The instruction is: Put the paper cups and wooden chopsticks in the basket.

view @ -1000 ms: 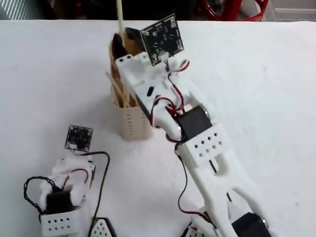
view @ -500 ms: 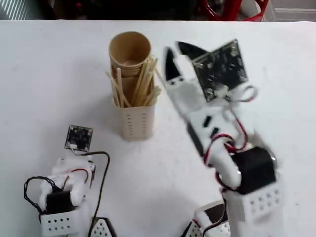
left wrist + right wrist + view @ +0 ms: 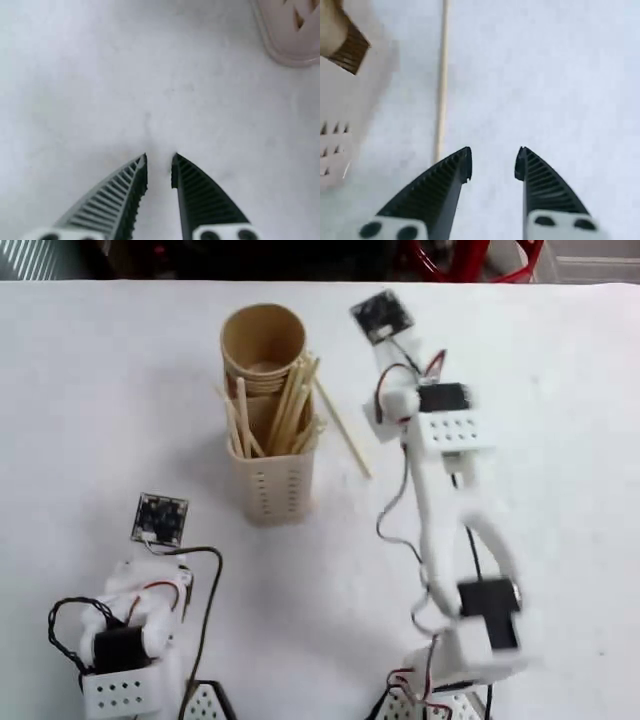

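1 chopstick is seen lying aslant on the bench beside the basket, just off the open, empty right tool; the left tool, slightly parted, is farther.

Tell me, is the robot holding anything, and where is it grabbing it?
Nothing is held. The left gripper and the right gripper are both open and empty; one chopstick lies loose on the table near the right one.

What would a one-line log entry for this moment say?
cups: in basket | one chopstick: on table beside basket | right hand: open, empty
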Controlling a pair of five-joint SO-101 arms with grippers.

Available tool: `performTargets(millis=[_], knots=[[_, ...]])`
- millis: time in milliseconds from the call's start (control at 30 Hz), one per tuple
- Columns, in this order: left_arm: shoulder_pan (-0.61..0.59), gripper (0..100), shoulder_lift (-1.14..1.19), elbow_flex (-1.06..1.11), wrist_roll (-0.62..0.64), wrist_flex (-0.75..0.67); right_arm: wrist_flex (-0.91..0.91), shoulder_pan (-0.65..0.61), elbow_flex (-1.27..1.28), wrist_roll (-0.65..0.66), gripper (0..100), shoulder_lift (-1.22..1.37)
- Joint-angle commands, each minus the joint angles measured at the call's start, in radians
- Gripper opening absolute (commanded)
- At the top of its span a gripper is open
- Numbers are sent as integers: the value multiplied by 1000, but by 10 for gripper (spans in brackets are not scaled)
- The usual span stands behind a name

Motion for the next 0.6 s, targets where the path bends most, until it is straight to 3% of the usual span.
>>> performTargets(millis=[0, 167, 400, 567], knots=[[-1, 99, -8, -2, -6, 6, -76, -12, -38, 12, 157, 97], [-1, 99, -8, -2, -6, 6, -116, -48, -38, 11, 156, 177], [-1, 99, -8, -2, -6, 6, -214, -90, -38, -195, 156, 242], [-1, 99, -8, -2, -6, 6, -236, -91, -38, -199, 156, 277]])
